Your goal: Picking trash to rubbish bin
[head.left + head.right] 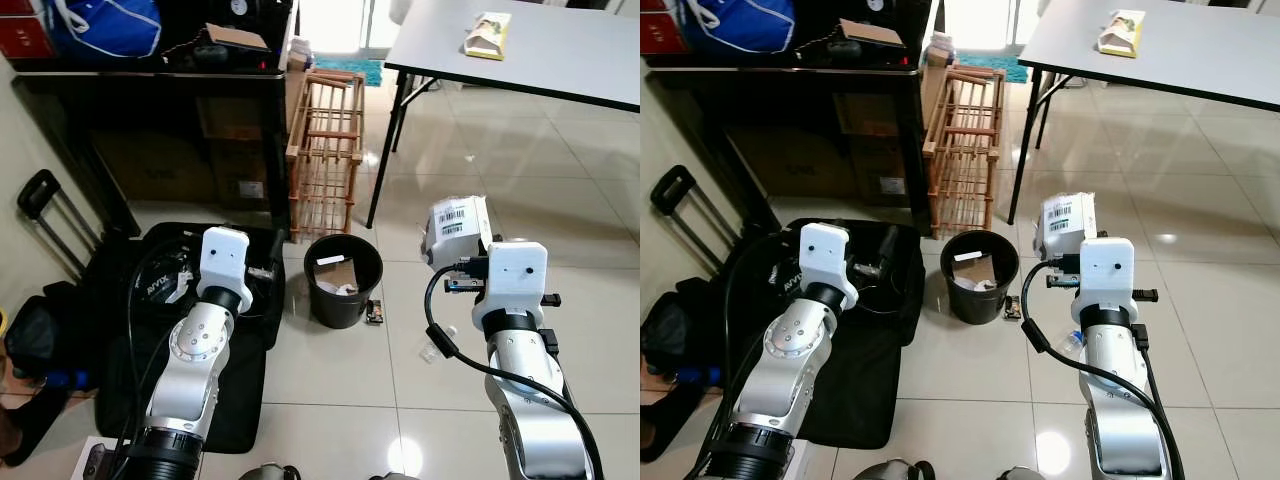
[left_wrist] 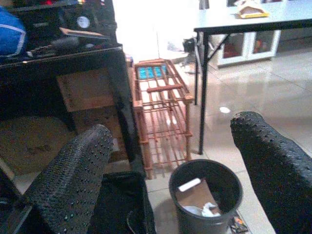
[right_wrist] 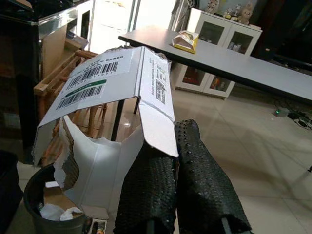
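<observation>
A torn white cardboard box (image 1: pixel 456 228) with barcode labels hangs in the air, held by my right gripper (image 3: pixel 176 146), whose fingers are shut on its flap. It is right of and above the black rubbish bin (image 1: pixel 343 279), which stands on the tiled floor with cardboard and paper inside. My left gripper (image 2: pixel 170 161) is open and holds nothing; it sits left of the bin (image 2: pixel 205 196), over a black bag. A small dark wrapper (image 1: pixel 375 313) lies on the floor beside the bin. A clear plastic piece (image 1: pixel 432 350) lies under my right arm.
A wooden rack (image 1: pixel 325 150) leans behind the bin. A black cabinet (image 1: pixel 150 120) stands at the left, with a black suitcase (image 1: pixel 200 300) open on the floor before it. A grey table (image 1: pixel 530 50) with a yellow packet (image 1: pixel 487 35) is at the back right.
</observation>
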You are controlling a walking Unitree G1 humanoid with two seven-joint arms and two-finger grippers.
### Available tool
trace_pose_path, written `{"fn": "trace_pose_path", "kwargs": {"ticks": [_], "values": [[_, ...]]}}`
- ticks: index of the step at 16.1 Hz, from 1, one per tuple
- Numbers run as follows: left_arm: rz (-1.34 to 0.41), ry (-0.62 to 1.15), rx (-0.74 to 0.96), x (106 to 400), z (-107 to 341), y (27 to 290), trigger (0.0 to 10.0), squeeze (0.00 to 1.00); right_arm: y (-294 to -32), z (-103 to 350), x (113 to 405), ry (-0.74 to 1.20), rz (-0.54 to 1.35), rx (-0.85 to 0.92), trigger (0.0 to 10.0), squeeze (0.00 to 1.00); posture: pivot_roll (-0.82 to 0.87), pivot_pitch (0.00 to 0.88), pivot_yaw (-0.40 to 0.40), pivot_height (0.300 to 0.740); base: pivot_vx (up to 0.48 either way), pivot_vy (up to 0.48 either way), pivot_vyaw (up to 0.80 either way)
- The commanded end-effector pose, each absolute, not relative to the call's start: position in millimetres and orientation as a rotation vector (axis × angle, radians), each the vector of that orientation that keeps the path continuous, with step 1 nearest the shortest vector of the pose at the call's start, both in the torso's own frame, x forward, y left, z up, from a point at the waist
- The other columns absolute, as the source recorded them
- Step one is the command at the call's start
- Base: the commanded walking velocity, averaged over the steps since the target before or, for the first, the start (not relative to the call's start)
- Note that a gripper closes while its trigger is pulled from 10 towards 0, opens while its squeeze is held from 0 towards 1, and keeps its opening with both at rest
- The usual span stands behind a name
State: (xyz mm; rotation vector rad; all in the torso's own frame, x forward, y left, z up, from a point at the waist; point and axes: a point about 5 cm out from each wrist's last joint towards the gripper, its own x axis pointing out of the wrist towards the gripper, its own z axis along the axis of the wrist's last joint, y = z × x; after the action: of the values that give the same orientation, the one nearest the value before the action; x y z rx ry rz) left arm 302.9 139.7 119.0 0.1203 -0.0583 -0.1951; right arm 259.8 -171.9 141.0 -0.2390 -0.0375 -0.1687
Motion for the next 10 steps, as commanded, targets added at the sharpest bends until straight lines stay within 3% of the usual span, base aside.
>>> {"fn": "trace_pose_path", "kwargs": {"ticks": [1,7,8,9,10], "values": [[-0.216,-0.05,0.122,300.8,114.9,139.6,10.0,0.0,-171.8,138.7,257.1,-0.022,-0.165,-0.227,10.0,0.0,-0.05,0.1,0.029,0.74,0.0,0.0,0.0],[-0.287,-0.05,0.09,298.0,113.4,132.6,10.0,0.0,-168.7,139.2,260.4,-0.026,-0.154,-0.236,10.0,0.0,-0.05,0.099,0.032,0.74,0.444,0.0,0.0],[-0.288,-0.048,0.09,297.7,112.8,133.0,10.0,0.05,-168.2,138.9,260.7,-0.025,-0.153,-0.236,10.0,0.0,-0.05,0.099,0.032,0.74,0.465,0.0,0.0],[-0.291,-0.048,0.09,297.2,112.5,133.0,10.0,0.18,-167.9,138.5,260.5,-0.024,-0.151,-0.236,10.0,0.0,-0.05,0.099,0.034,0.74,0.45,0.0,0.0],[-0.295,-0.048,0.09,297.0,112.4,132.8,10.0,0.2,-167.5,138.2,260.6,-0.023,-0.149,-0.236,10.0,0.0,-0.05,0.099,0.034,0.74,0.446,0.0,0.0]]}}
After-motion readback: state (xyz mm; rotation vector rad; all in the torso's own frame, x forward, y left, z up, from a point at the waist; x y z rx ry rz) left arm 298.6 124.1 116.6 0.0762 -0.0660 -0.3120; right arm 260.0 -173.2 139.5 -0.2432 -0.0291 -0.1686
